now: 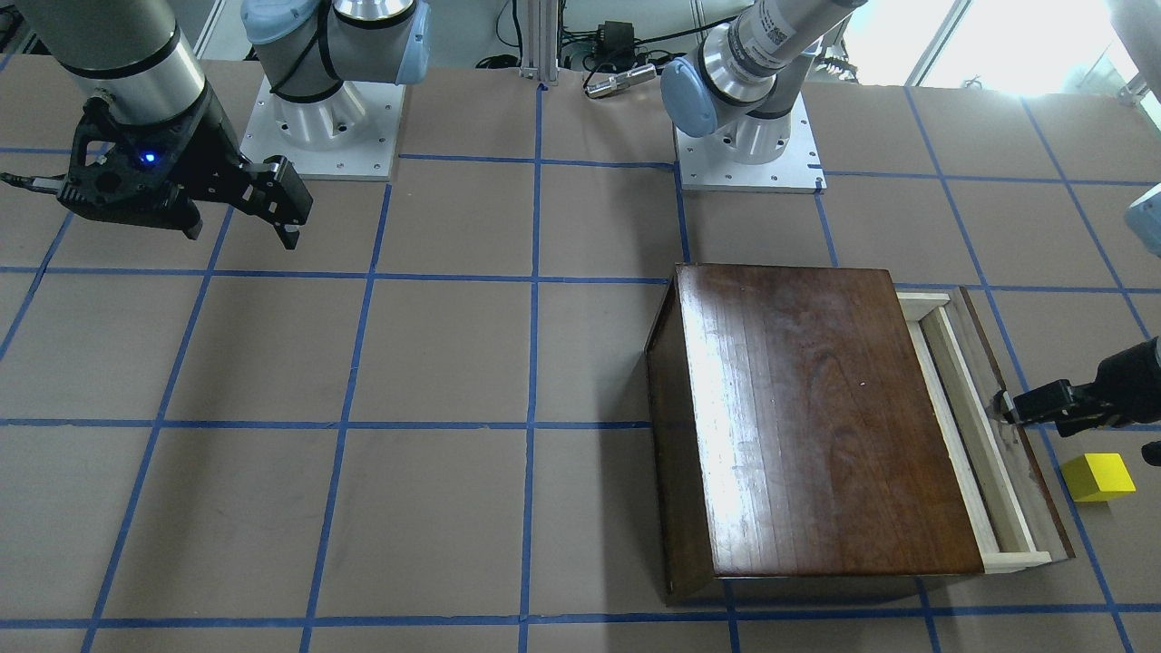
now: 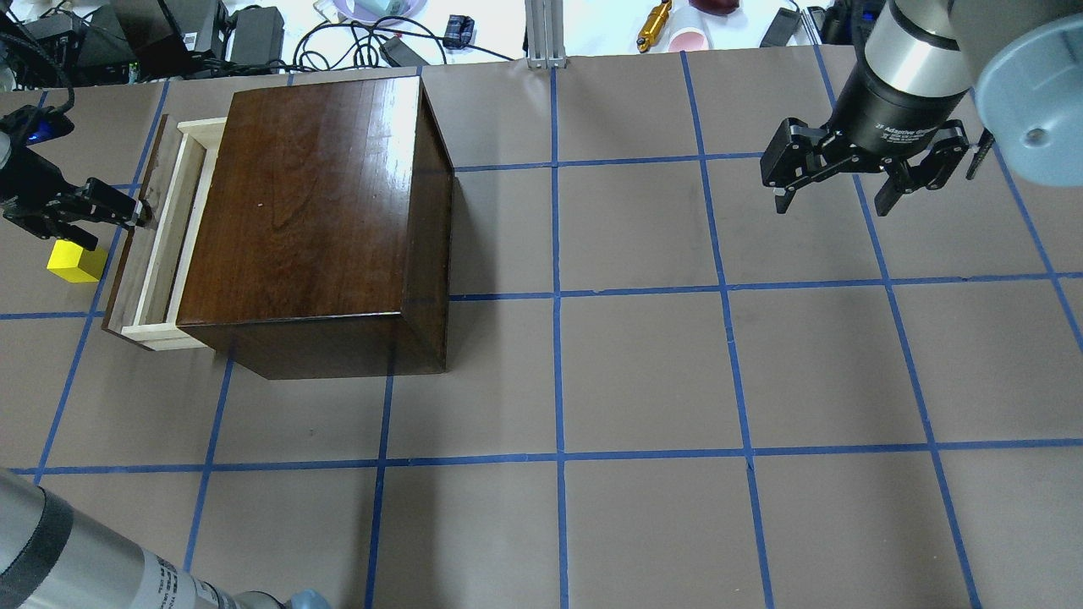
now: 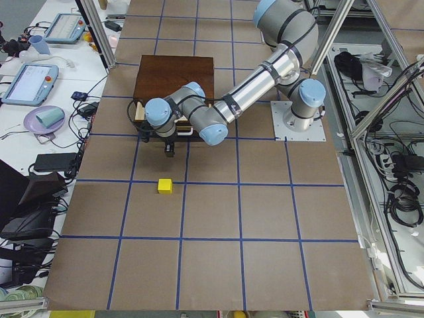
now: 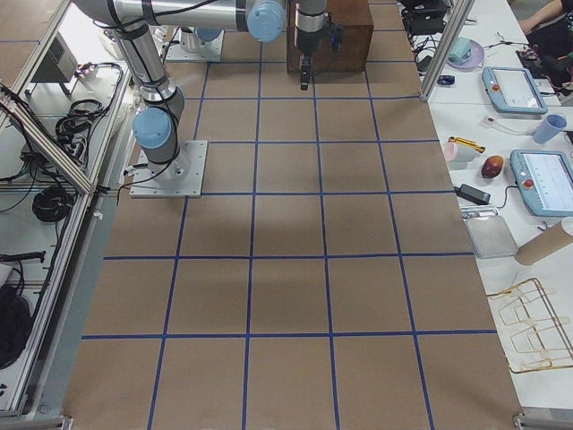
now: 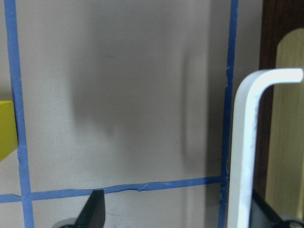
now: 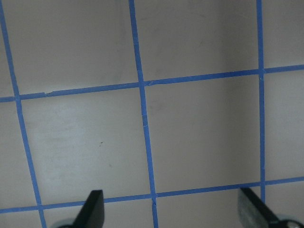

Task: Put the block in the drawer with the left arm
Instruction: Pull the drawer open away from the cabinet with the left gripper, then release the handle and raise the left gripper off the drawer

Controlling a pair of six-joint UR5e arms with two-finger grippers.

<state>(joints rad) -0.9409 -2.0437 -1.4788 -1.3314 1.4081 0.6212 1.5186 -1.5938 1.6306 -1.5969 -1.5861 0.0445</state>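
- Protruding from the left side of the dark wooden box (image 2: 313,203), the drawer (image 2: 156,254) is seen partly open, at the far left of the table (image 2: 643,372) in the overhead view.
- Only a narrow strip of the drawer's inside is exposed. Pale wooden walls and floor are shown there, and the rest is hidden under the box.
- The block (image 2: 76,260) is found on the table outside the drawer, just left of the dark front panel and not touching it.
- The left gripper (image 2: 140,216) is held low at the front panel, its tips at the panel's outer face, with the block just beside it on the near side.
- In the left wrist view its fingers (image 5: 95,211) are spread wide. A white handle (image 5: 242,142) is seen between them, close to the right-hand finger. Whether the two touch cannot be told, and the handle is not pinched.
- The right gripper (image 2: 833,190) is hung above the table at the far right, well apart from the box, with its fingers (image 6: 92,209) also spread and closed on nothing.
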